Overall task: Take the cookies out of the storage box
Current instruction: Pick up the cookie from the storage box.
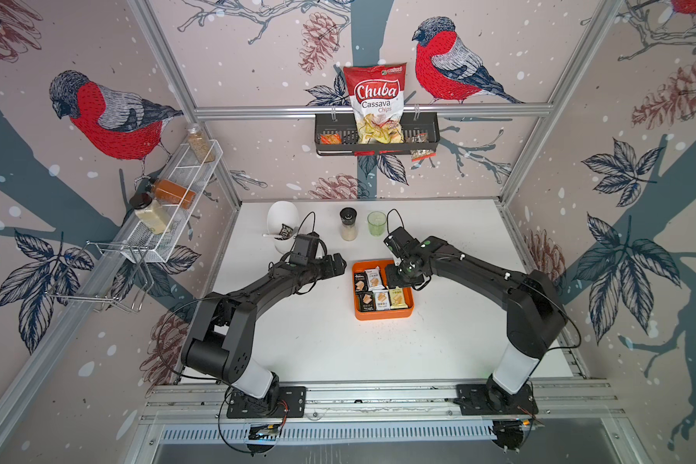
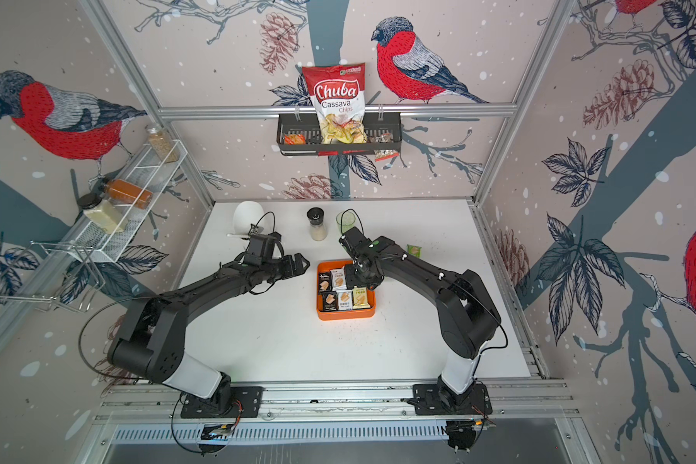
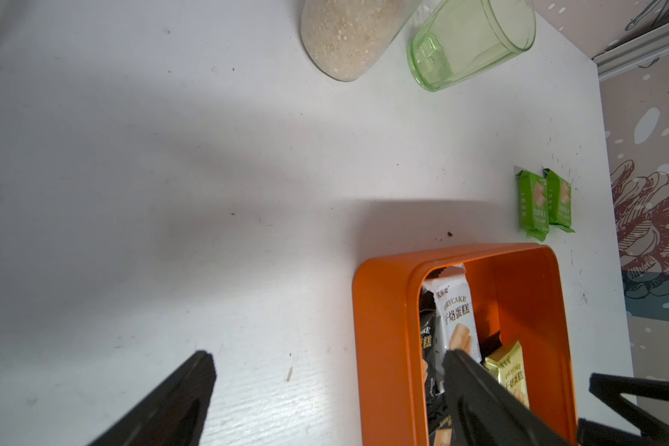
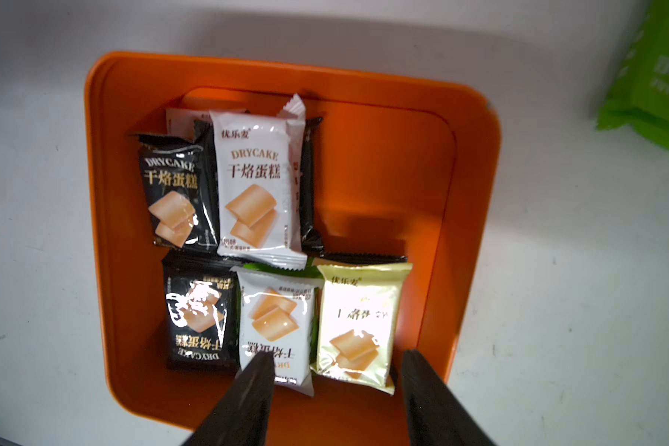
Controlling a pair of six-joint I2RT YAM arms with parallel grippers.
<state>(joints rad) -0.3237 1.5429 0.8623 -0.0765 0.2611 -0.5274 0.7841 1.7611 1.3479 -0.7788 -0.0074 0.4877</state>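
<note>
So the storage box [image 1: 382, 315] is a shallow orange square tray with rounded corners and low walls. It sits around mid-table [image 1: 318, 345], between the two arm tips. The cookies [image 4: 255, 185] inside are little flat DRYCAKE packets, each with a tan biscuit picture. On top there's a black and a white one in one row, then black, white and a pale yellow packet [image 4: 358, 324] in the next. One corner of the box floor is bare orange.

The right gripper [image 4: 337, 361] hangs over the box with its fingers apart, one over the white packet's end and the other just past the yellow one. It isn't pinching anything. The left gripper [image 3: 329, 357] is spread wide just beside the box, holding nothing.

On what each camera gets: the right wrist view shows the layering, with more black and white wrappers and a green edge poking out from under the top packets. From above you just see five packets. The left wrist view shows two green packets [image 3: 545, 200] lying side by side on the table just outside the box, plus the green glass [image 3: 476, 42] and the shaker [image 3: 348, 38] of pale grains. In a top view only one green bit [image 2: 414, 251] peeks out past the right arm.
</note>
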